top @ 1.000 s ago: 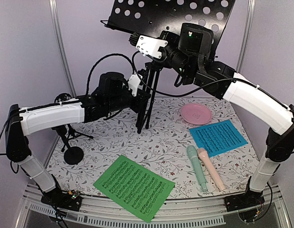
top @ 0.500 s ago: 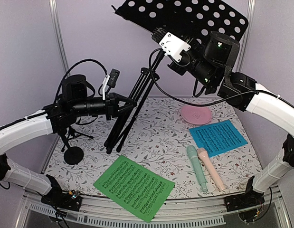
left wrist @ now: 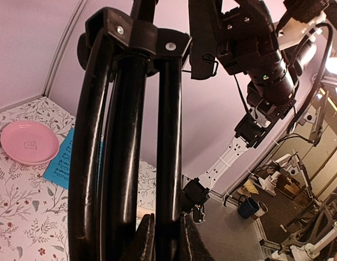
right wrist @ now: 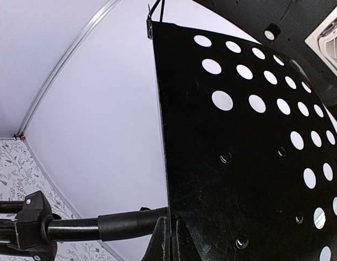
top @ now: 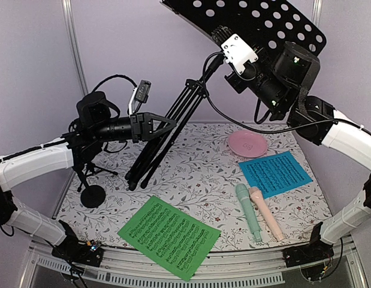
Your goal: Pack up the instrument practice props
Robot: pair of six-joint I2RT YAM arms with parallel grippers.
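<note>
**Robot arms tilt a music stand during pack-up.** Two arms hold a black music stand [top: 194, 96] at a lean across the upper half of the overhead frame. Its folded legs [top: 150, 157] point down toward left of centre on the flowered bench [top: 197, 180], and its perforated tray [top: 281, 24] sits at the upper right. The left end effector [left wrist: 163, 237] is clamped narrow on one leg. The right end effector [right wrist: 169, 242] pinches the tray's thin edge. Whether the feet touch the bench cannot be told.

The edge hold looks like the weak spot. The tray could slide from the fingers or swing on its joint, and the stand would then fall onto the props below. If the low feet swing left, they could also knock over the holders at the left edge.

Waiting on the bench are two toy microphones at lower right, a mint-green microphone [top: 248, 213] and a pink microphone [top: 267, 214] lying side by side. There are two music sheets, a green sheet [top: 170, 237] at lower centre and a blue sheet [top: 275, 174] at right. Two small black holders stand at the left, a round-based holder [top: 92, 195] and a spread-legged holder [top: 96, 171], partly hidden by the left arm [top: 47, 159]. One pink dish [top: 247, 144] sits right of centre.
</note>
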